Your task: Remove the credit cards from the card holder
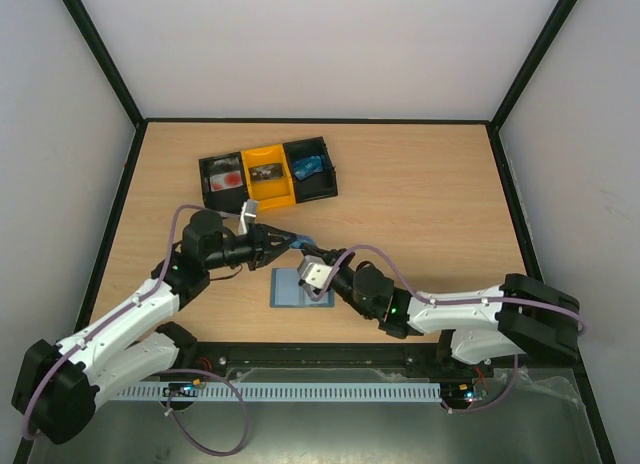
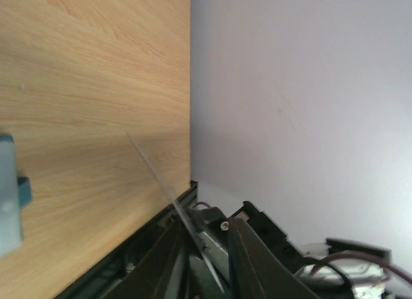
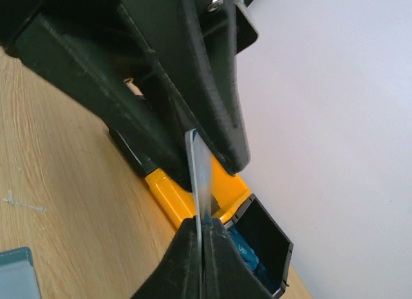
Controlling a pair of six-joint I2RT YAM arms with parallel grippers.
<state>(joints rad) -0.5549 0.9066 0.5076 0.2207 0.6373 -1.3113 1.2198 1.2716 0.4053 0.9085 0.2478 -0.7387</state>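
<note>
The grey-blue card holder (image 1: 302, 288) lies open and flat on the table; its edge shows in the left wrist view (image 2: 8, 196) and the right wrist view (image 3: 16, 273). My right gripper (image 1: 308, 254) (image 3: 202, 225) is shut on one end of a thin blue credit card (image 3: 199, 176) and holds it out sideways toward my left gripper. The card's other end (image 1: 303, 241) sits between the fingers of my left gripper (image 1: 292, 239) (image 2: 207, 231). Those jaws stand apart on either side of it, with the card (image 2: 154, 173) running slantwise through the gap.
A black-and-yellow three-compartment tray (image 1: 265, 174) stands behind the grippers, its right compartment (image 3: 257, 247) holding something blue. White walls with black frame rails enclose the wooden table (image 1: 420, 214).
</note>
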